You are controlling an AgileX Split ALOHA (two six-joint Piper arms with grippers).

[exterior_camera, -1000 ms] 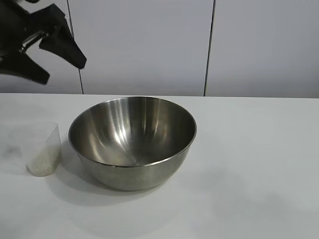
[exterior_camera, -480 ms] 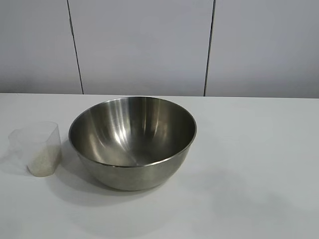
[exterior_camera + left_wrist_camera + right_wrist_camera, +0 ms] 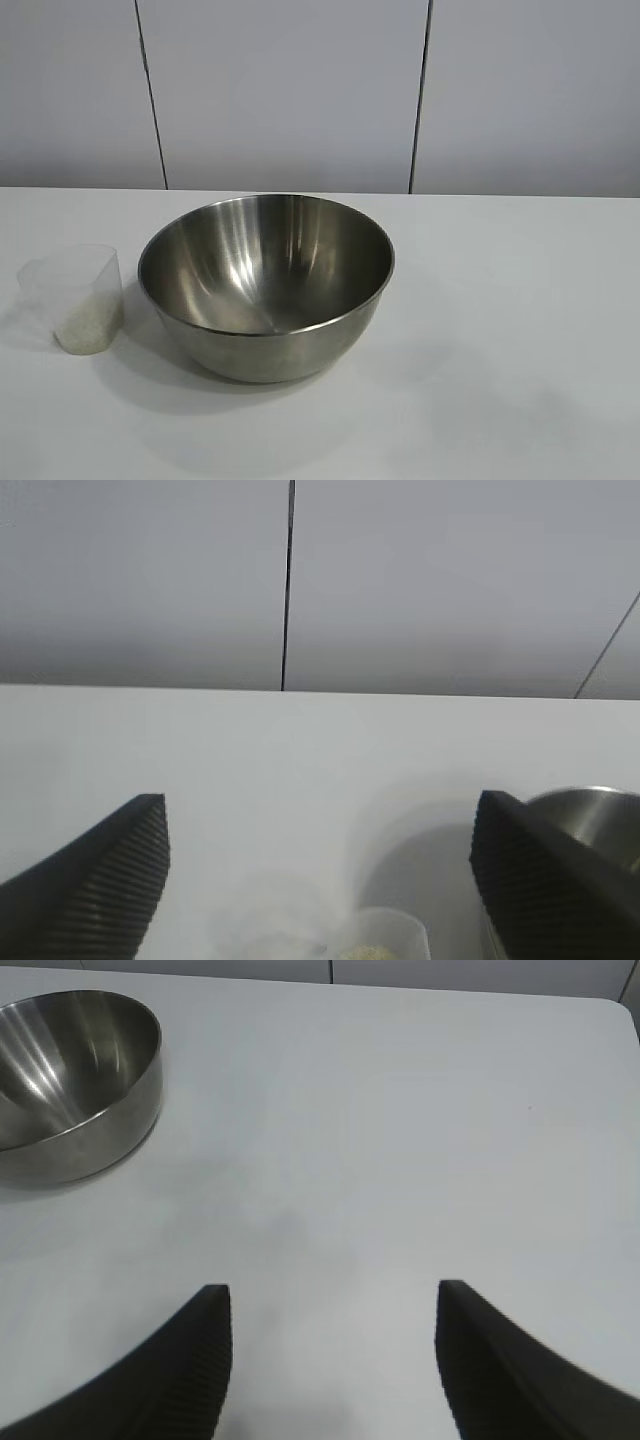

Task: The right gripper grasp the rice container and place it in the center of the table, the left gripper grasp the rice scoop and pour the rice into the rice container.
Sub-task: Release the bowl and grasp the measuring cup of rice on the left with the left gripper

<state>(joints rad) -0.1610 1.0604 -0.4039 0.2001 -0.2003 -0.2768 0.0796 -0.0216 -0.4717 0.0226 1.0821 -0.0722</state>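
Standing near the middle of the white surface [image 3: 520,300] in the exterior view, the rice container [image 3: 265,285] is upright with no rice visible inside, and the rice scoop [image 3: 80,298] sits just to its left, apart from it, with rice [image 3: 85,325] in its lower part. Neither arm shows here.

From the left wrist view, the left gripper [image 3: 320,875] is spread wide and grips nothing; the scoop's rim [image 3: 385,935] lies between its fingers, and the container's edge [image 3: 595,815] peeks past one finger.

From the right wrist view, the right gripper [image 3: 330,1360] is parted about halfway, empty, above bare surface, with the container [image 3: 70,1080] well apart.
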